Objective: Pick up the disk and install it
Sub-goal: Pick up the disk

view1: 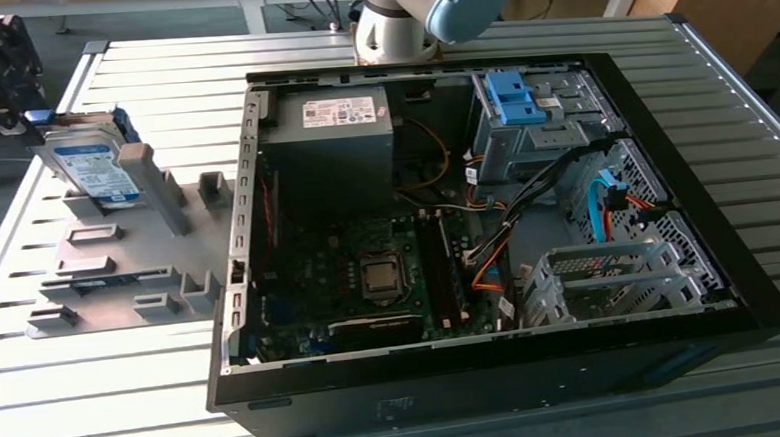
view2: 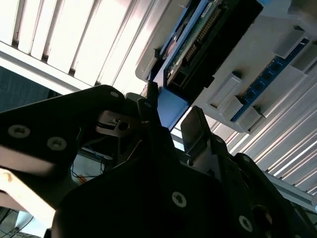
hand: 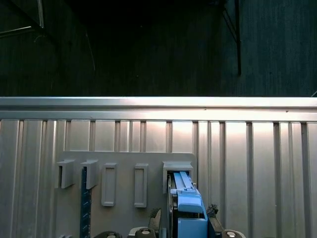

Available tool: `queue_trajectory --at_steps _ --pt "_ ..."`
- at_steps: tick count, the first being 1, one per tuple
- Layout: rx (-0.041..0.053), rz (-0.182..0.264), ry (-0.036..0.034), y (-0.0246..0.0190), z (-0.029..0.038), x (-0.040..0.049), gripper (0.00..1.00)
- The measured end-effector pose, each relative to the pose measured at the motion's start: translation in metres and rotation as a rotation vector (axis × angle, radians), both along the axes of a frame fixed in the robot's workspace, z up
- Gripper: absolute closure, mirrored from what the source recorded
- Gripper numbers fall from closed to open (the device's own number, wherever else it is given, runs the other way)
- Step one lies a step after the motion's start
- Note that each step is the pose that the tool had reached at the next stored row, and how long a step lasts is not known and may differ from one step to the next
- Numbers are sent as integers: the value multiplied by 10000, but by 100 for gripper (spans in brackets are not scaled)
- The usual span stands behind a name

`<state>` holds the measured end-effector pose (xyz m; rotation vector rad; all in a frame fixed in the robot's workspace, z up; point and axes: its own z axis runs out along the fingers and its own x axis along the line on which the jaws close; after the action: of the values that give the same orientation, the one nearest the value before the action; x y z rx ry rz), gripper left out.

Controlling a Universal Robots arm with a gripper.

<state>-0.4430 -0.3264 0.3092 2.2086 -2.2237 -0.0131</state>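
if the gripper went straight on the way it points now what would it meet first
The silver metal hard drive with its blue plastic frame, standing on edge in the grey slotted holder. The gripper points at its upper edge, jaws open either side; contact is hard to judge.

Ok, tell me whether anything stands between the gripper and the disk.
Nothing visible does. In the first wrist view the gripper sits right at the disk, which stands upright in the grey holder.
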Motion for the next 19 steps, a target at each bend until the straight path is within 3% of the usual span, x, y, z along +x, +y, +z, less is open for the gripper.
queue_trajectory --at_steps 1,19 --pt "-4 -1 0 0 -6 0 54" --pt "-6 0 -1 9 -108 -6 54"
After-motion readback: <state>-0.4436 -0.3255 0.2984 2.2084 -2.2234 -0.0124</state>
